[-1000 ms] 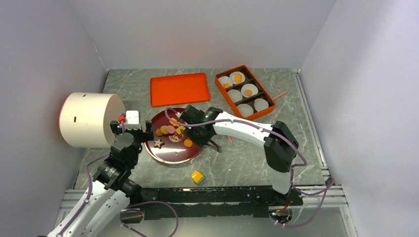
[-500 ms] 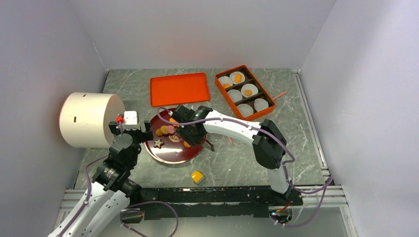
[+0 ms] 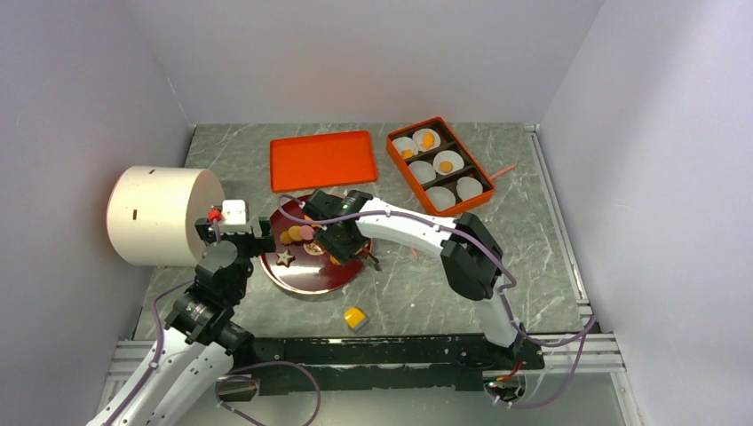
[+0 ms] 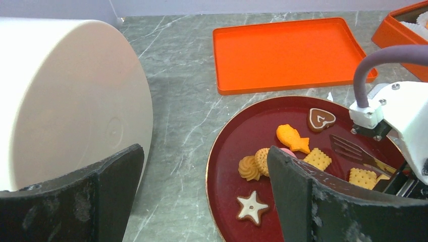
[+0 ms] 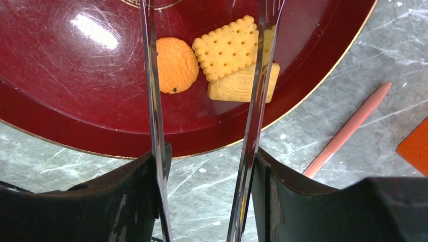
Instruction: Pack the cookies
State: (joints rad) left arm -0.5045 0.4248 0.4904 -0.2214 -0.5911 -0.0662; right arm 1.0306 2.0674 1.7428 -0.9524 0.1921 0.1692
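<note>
Two tong blades in the right hand [image 5: 204,30] stand apart, empty, straddling cookies [image 5: 229,48] on the red plate [image 5: 75,121]; best to centre on one before closing.

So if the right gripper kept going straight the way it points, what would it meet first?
Probably the red plate: the right gripper, holding tongs, straddles a round orange cookie and a square yellow cookie. Height is unclear.

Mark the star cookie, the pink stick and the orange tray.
star cookie [image 4: 251,206], left wrist view, its middle.
pink stick [image 5: 351,128], right wrist view, mid-length.
orange tray [image 3: 322,161], top view, bare floor.
</note>
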